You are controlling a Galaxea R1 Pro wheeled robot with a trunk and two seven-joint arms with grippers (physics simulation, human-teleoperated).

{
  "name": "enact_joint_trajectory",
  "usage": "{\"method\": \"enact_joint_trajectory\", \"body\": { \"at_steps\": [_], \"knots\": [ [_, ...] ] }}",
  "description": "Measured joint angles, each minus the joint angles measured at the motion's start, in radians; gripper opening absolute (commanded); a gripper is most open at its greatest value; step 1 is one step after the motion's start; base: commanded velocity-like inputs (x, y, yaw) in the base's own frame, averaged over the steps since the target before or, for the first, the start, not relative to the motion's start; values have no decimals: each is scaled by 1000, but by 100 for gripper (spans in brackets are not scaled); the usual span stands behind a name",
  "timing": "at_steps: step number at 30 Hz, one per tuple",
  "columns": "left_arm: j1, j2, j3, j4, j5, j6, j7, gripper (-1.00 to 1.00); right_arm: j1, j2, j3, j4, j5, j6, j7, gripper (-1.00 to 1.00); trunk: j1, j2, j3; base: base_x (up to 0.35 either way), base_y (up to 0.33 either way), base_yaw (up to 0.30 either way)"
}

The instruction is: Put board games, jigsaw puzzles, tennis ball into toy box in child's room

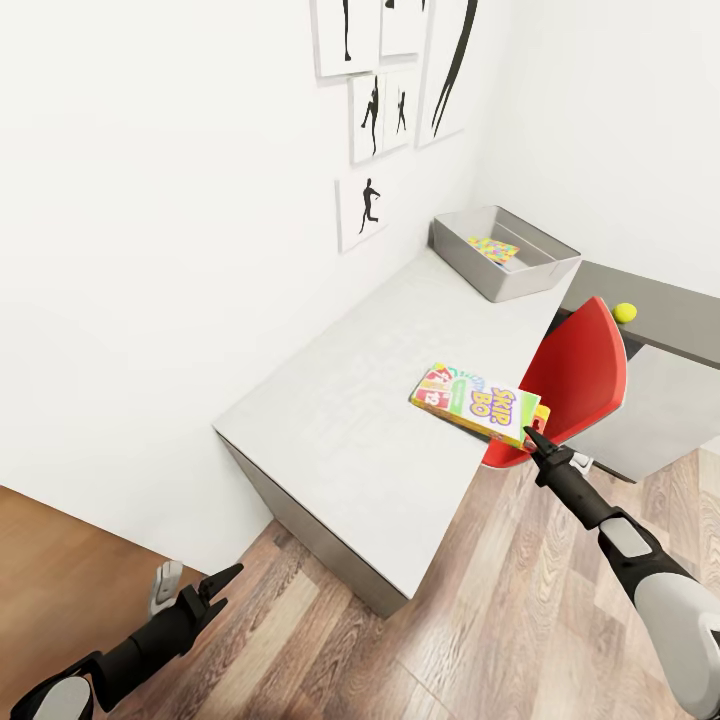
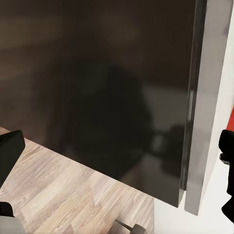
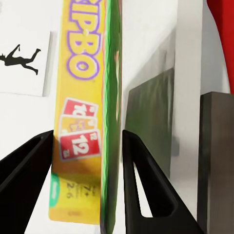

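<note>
The Skip-Bo game box (image 1: 476,402) is hanging over the table (image 1: 350,400), clamped in the right claw (image 1: 533,433). One jigsaw puzzle (image 1: 493,249) is lying in the toy box (image 1: 470,257). The tennis ball (image 1: 625,312) is sitting outside, awaiting transfer. The left claw (image 1: 222,588) is hanging apart, empty.

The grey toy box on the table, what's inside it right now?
In the toy box one colourful jigsaw puzzle lies flat on the bottom. The near wall covers part of the floor, so anything tucked there cannot be seen. The tennis ball sits outside it.
</note>
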Motion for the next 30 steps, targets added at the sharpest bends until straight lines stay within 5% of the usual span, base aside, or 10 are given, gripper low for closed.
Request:
{"method": "enact_joint_trajectory", "body": {
  "at_steps": [20,30],
  "knots": [
    [2,-1,0,1,-3,-9,5,100,0,-5,0,-11,0,6,24,-100,0,0,0,0,0,0],
    [8,0,0,2,-4,-10,4,100,3,-7,41,-88,-4,22,128,-100,0,0,0,0,0,0]
  ]
}}
